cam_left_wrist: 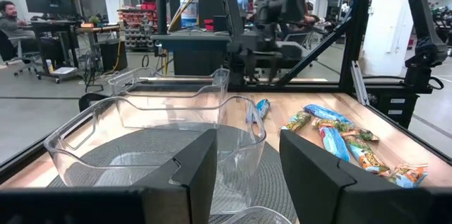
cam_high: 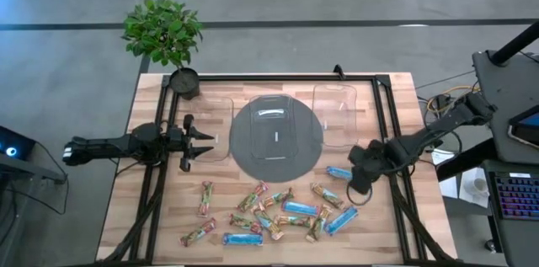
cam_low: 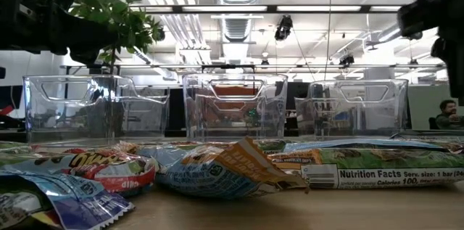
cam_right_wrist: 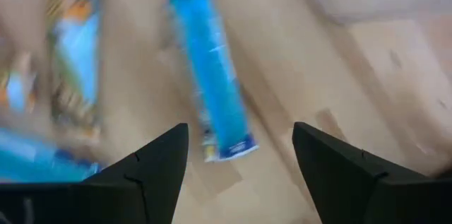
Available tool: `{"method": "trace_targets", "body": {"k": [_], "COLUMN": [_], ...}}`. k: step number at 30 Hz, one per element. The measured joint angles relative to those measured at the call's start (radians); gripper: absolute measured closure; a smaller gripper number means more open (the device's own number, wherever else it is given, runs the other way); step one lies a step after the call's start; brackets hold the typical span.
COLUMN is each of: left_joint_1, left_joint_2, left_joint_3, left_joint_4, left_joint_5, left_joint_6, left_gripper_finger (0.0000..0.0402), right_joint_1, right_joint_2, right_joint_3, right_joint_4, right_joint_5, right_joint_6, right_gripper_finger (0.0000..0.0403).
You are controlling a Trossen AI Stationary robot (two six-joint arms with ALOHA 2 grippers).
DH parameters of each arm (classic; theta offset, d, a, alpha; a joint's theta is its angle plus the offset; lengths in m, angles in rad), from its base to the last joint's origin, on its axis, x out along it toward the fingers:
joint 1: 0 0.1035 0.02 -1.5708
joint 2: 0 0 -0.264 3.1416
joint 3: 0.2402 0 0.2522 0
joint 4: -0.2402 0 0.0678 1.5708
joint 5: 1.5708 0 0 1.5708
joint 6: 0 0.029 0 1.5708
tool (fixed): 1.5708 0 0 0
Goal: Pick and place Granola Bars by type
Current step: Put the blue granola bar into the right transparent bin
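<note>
The right tool (cam_right_wrist: 240,160) hangs with its fingers spread apart directly over a bright blue, shiny-wrapped oblong granola bar (cam_right_wrist: 210,68), which lies flat on the wooden worktop (cam_right_wrist: 395,61) between and just beyond the fingertips. It looks light, thin and crinkly, probably slippery; pinching across its narrow middle seems the safest hold. Farther from that tool, the other blue and multicoloured wrapped bars (cam_high: 278,212) lie scattered. Beyond them, the left tool (cam_high: 187,141) waits, fingers apart, facing three clear plastic bins (cam_left_wrist: 162,132) and a round grey mat (cam_high: 276,136).
</note>
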Motion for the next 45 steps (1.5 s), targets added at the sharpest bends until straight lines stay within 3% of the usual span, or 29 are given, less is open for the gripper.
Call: {"method": "trace_targets", "body": {"k": [5, 11, 16, 23, 28, 33, 41, 45], "left_joint_1": [0.0, 0.0, 0.0, 0.0, 0.0, 0.0, 0.0, 0.0], "left_joint_2": [0.0, 0.0, 0.0, 0.0, 0.0, 0.0, 0.0, 0.0], "left_joint_3": [0.0, 0.0, 0.0, 0.0, 0.0, 0.0, 0.0, 0.0], "left_joint_4": [0.0, 0.0, 0.0, 0.0, 0.0, 0.0, 0.0, 0.0], "left_joint_5": [0.0, 0.0, 0.0, 0.0, 0.0, 0.0, 0.0, 0.0], "left_joint_6": [0.0, 0.0, 0.0, 0.0, 0.0, 0.0, 0.0, 0.0], "left_gripper_finger": [0.0264, 0.0264, 0.0264, 0.0264, 0.0264, 0.0264, 0.0264, 0.0264], "right_joint_1": [0.072, 0.062, 0.051, 0.007, 0.004, 0.004, 0.001, 0.002], "right_joint_2": [0.082, 0.184, 0.252, 0.366, 0.375, 0.348, 0.317, 0.254], "right_joint_3": [-0.046, -0.073, -0.073, -0.068, -0.064, -0.071, -0.064, -0.017], "right_joint_4": [0.072, 0.096, 0.195, 0.203, 0.222, 0.245, 0.31, 0.304], "right_joint_5": [0.013, 0.037, 0.037, 0.047, 0.047, 0.034, -0.014, -0.025], "right_joint_6": [-0.063, 0.046, -0.03, -0.061, -0.114, -0.125, -0.102, -0.085], "right_gripper_finger": [0.0156, 0.0156, 0.0156, 0.0156, 0.0167, 0.022, 0.0365, 0.0382]}}
